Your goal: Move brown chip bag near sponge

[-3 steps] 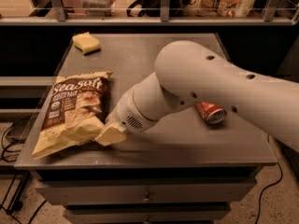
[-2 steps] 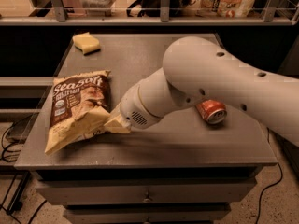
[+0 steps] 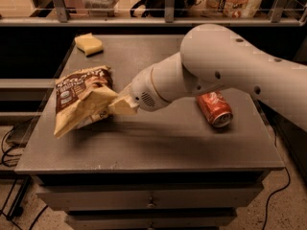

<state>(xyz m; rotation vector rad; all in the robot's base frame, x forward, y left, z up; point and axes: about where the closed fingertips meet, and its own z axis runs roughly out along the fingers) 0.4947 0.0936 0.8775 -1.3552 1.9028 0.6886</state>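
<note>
Where the gripper [image 3: 122, 105] pinches its right edge, you have the brown chip bag [image 3: 80, 99]: over the left half of the table [image 3: 158, 143], tilted, dark printed face up, cream end hanging low toward the front-left corner. Sponge [image 3: 89, 43]: pale yellow, back-left corner of the table, a little behind the bag. Arm [image 3: 225, 66]: white, reaching in from the right of the view. Soda can [image 3: 214, 109]: red, on its side, right of the gripper, partly under the arm.

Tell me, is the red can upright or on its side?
On its side: the red can shows its silver end to the camera. The gripper, left of it, grips the brown chip bag.
</note>
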